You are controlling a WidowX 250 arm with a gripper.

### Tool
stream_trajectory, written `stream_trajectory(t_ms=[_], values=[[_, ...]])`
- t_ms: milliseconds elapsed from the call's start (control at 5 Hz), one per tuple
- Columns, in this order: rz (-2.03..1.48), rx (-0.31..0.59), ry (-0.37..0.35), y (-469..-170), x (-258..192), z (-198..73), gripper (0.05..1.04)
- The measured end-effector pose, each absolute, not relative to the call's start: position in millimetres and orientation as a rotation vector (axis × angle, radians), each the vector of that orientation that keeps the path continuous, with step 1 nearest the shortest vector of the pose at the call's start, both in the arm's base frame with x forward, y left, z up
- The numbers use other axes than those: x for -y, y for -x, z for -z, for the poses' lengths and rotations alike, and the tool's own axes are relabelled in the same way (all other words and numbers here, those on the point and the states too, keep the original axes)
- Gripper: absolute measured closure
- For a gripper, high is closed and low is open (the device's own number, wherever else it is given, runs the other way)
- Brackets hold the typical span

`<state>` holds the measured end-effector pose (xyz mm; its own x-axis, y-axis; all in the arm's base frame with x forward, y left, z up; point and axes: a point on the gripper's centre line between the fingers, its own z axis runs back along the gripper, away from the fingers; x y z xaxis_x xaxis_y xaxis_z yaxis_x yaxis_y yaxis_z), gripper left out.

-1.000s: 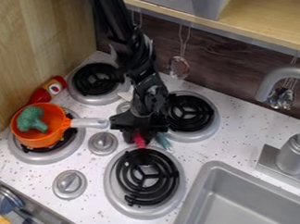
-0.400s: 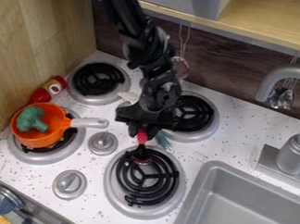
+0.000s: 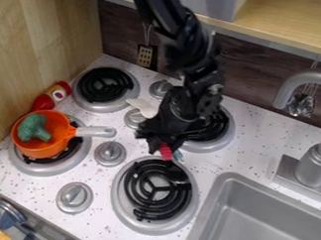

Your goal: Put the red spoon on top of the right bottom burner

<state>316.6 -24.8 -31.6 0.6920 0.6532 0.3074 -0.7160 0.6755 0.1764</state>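
Camera view, gripper holding red spoon

Left of the gripper, a pale wood panel stands as a side wall. Beyond the gripper, a dark brown wood-grain back wall meets it, making 2 walls in 2 tones. Above that, up and away from the gripper, runs a light wood shelf with a grey bin on it. A white countertop with dark specks spreads around below the gripper; to its right are 1 grey sink and 1 grey faucet, in soft light
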Motion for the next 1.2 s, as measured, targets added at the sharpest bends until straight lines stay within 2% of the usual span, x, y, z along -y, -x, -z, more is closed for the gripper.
stream_trajectory(t_ms=[200,400,600,800,1200], values=[[-1.03,0.245,-0.258,-305.4,51.3,33.8,0.697],[-1.124,0.227,-0.262,-277.4,61.2,47.8,0.697],[-1.224,0.242,-0.246,-254.2,65.2,47.4,0.697],[-1.289,0.242,-0.249,-231.3,55.7,58.0,0.697],[-1.313,0.307,-0.303,-230.9,18.5,50.0,0.697]])
